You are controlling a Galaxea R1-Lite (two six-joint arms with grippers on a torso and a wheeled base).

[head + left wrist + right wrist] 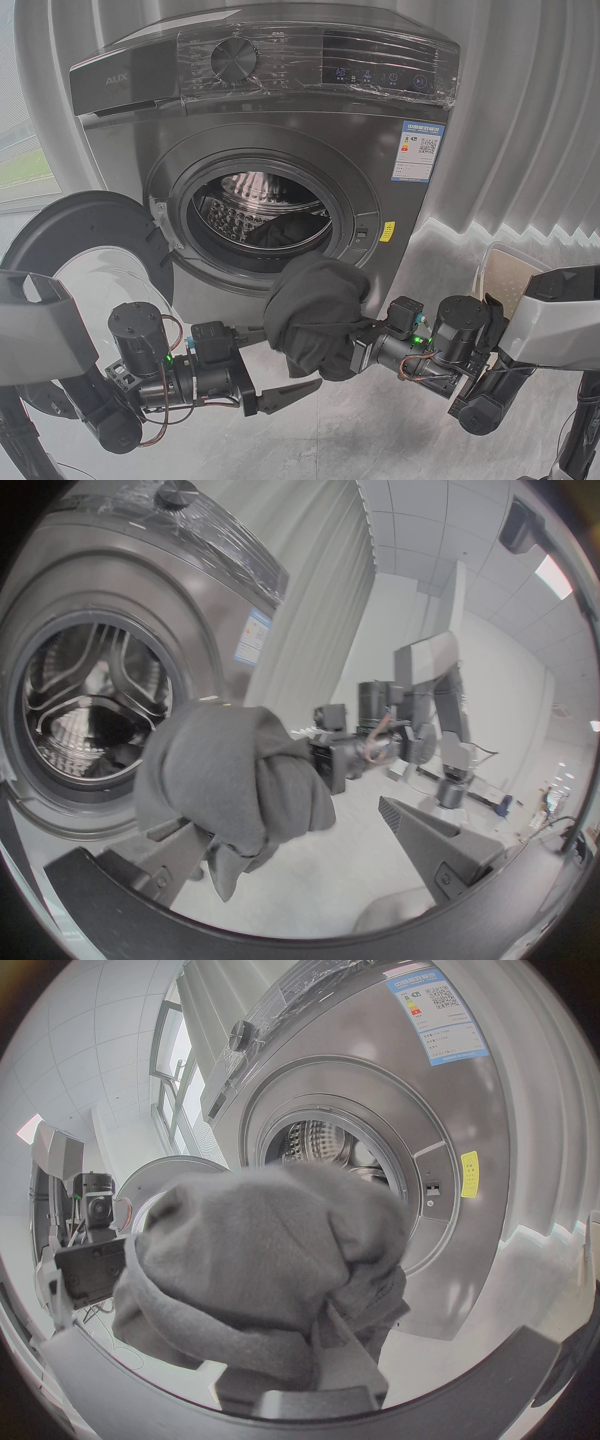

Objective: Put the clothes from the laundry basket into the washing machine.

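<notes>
A bunched dark grey garment (312,306) hangs in the air just below and in front of the washing machine's (262,125) round opening. My right gripper (347,340) is shut on it from the right, its fingers buried in the cloth (262,1254). My left gripper (290,362) stands open at the garment's left and lower side. One of its fingers (181,849) lies against the cloth (231,761) and the other finger (437,842) is apart from it. Another dark piece of clothing (281,231) lies inside the steel drum.
The machine's door (81,231) is swung fully open to the left, behind my left arm. A pale laundry basket (506,275) stands on the floor at the right, next to the machine and a white curtain (531,125). Bare grey floor lies below both arms.
</notes>
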